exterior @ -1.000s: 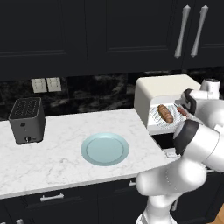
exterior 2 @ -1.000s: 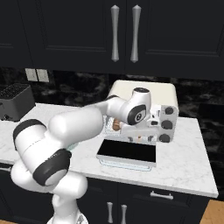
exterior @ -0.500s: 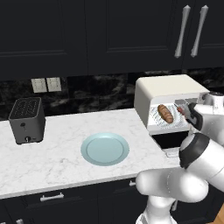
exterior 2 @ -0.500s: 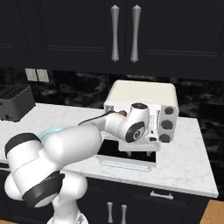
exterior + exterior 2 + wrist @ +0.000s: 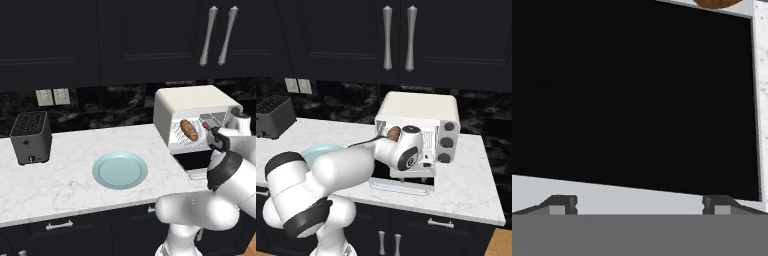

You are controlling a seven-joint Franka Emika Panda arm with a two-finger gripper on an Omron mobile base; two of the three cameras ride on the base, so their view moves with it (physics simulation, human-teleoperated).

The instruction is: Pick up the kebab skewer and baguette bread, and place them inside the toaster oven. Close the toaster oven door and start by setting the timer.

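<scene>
Fingers (image 5: 562,202): two small dark tips standing wide apart, clamping nothing, hovering just over the door.
Gripper (image 5: 639,204): pointing down at dark glass; in the left base view sitting in front of the oven mouth (image 5: 216,137).
Door (image 5: 632,95): lying open and flat, smooth black glass inside a pale cream frame; in the right base view jutting forward over the counter, short of its edge (image 5: 402,186).
Oven (image 5: 418,107): boxy, cream-white, rounded at the corners, sitting on the counter against the wall; three round dark knobs stacking down its right panel.
Rack (image 5: 177,134): thin wire grid, showing inside the lit cavity.
Bread (image 5: 189,129): stubby golden-brown loaf, rounded ends, lying on the rack toward the left.
Skewer (image 5: 206,125): reddish chunks showing just right of the bread, inside the oven, partly hiding behind the hand.
Plate (image 5: 120,170): round, pale blue-green, glossy, resting mid-counter, well apart from the oven.
Toaster (image 5: 31,137): small dark grey slotted box, standing at the far left.
Counter (image 5: 60,180): white marble, grey veining.
Cabinets (image 5: 398,37): black, long silver handles.
</scene>
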